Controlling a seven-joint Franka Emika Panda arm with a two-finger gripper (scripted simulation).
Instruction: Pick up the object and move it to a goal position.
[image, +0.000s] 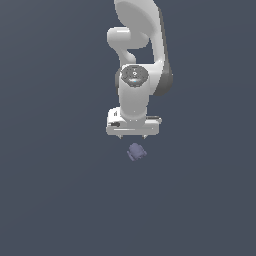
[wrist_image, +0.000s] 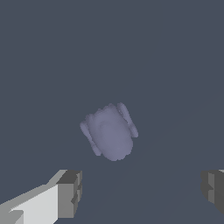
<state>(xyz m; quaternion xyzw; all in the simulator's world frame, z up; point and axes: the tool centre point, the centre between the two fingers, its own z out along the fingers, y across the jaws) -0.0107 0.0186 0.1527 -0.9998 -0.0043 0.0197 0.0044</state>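
The pincer (image: 132, 136) hangs spread wide and empty just above the object (image: 136, 151), presumably lined up for a descent. The object lies on the table (image: 50, 200), apparently not yet between the fingertips (wrist_image: 70, 192), untouched.

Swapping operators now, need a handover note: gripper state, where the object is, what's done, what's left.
Gripper: open, empty, fingers spread wide in the wrist view, hanging above the object with a gap.
Object: small bluish-purple lump on the dark surface, just below the gripper in the exterior view, and ahead of the fingertips in the wrist view, not between them.
Done: approach only; no contact, no grasp.
Left: line up over the object, descend, close on it, lift, carry to the goal. No goal marker shows in either view.
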